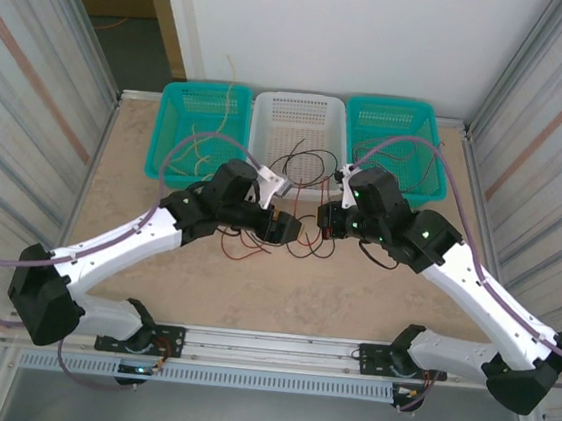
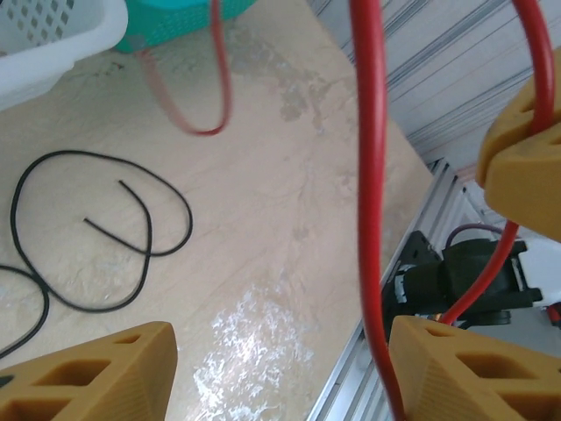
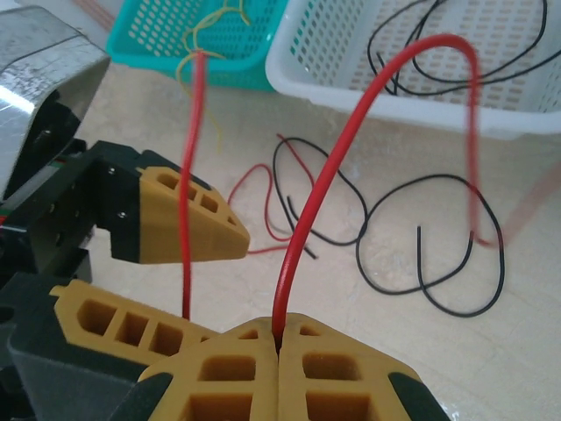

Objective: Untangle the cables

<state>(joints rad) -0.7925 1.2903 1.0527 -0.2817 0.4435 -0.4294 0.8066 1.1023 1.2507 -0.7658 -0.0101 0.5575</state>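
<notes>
Both arms bent inward, right gripper clamping red cable

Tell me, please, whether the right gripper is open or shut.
Shut: the right gripper has its fingers pressed together on a red cable rising between them.

Red cable in a tall arc; black cables in loose loops.

The table looked like smooth beige stone with a faint shine. The red cable had a glossy plastic coat. The white basket was matt plastic mesh.
</notes>
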